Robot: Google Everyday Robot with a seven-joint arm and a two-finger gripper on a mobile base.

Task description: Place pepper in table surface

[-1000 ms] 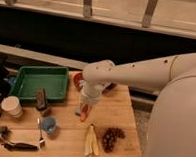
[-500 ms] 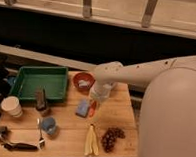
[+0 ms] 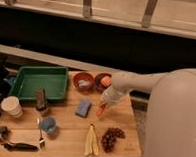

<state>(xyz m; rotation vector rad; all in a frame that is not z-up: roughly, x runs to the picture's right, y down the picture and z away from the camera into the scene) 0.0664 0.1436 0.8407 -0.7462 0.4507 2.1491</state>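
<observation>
The pepper (image 3: 100, 111) is small, slim and orange-red. It hangs from my gripper (image 3: 105, 104), which is shut on its upper end. The pepper's tip is just above or touching the light-brown wooden table surface (image 3: 68, 136), between the blue sponge (image 3: 83, 107) and the table's right edge. My white arm (image 3: 141, 83) reaches in from the right.
A green tray (image 3: 38, 82) sits at the back left. Two reddish bowls (image 3: 83, 81) stand behind the gripper, one holding a round orange fruit (image 3: 106, 81). A banana (image 3: 90, 141) and grapes (image 3: 113, 138) lie at the front. A white cup (image 3: 11, 107) and a blue cup (image 3: 48, 124) stand on the left.
My gripper has moved to the right with the pepper, from beside the tray to right of the blue sponge, and has come down towards the table.
</observation>
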